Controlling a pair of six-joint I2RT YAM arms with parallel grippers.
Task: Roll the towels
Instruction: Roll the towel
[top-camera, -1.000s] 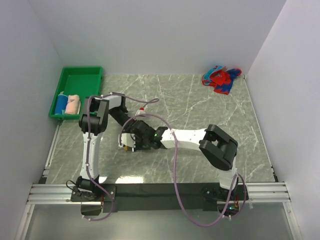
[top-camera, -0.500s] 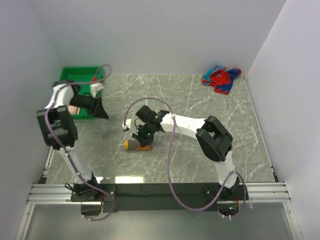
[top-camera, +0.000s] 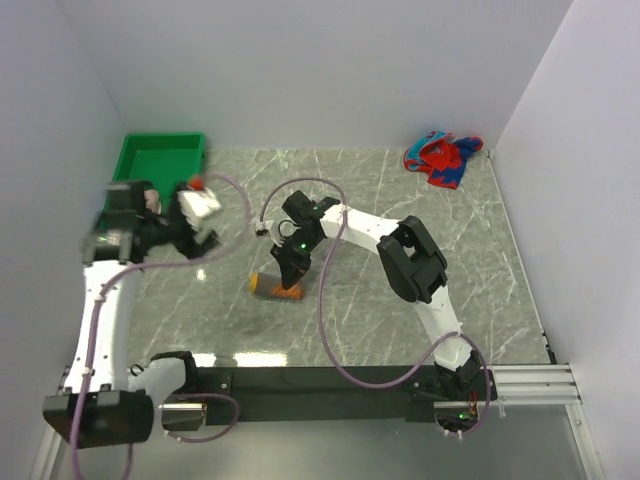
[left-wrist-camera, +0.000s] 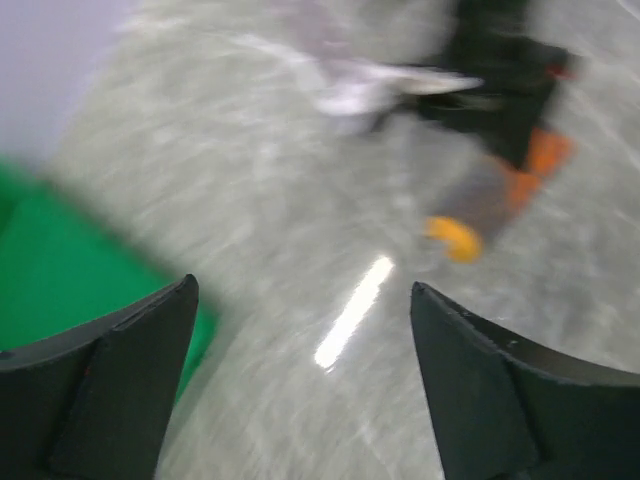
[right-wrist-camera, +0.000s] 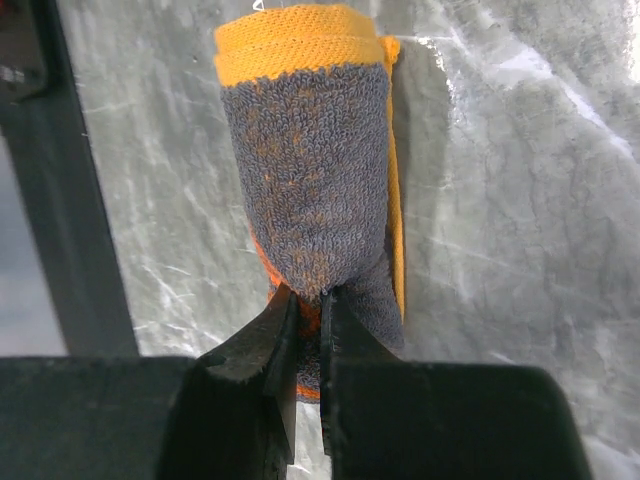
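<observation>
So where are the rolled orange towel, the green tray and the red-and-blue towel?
orange towel (right-wrist-camera: 305, 180), right wrist view, middle of the roll.
green tray (top-camera: 160, 163), top view, its bare floor.
red-and-blue towel (top-camera: 442, 158), top view, middle of the crumpled heap.

The widest open stretch of the counter (top-camera: 500, 270) lay to the right of the right arm (top-camera: 370, 228): bare marble up to the side wall, with only the red-and-blue towel (top-camera: 443, 160) bunched in the far right corner. Mid-counter was crowded. The rolled orange towel (top-camera: 268, 287) lay there with the right gripper (right-wrist-camera: 305, 300) clamped on one end of it and the forearm slanting down over it from the far side. Left of the roll, a bare strip ran toward the green tray (top-camera: 160, 150) at the far left edge. The left gripper (left-wrist-camera: 302, 300) hung over that strip, jaws spread wide, only counter showing between them. The strip nearer than the roll was bare.
</observation>
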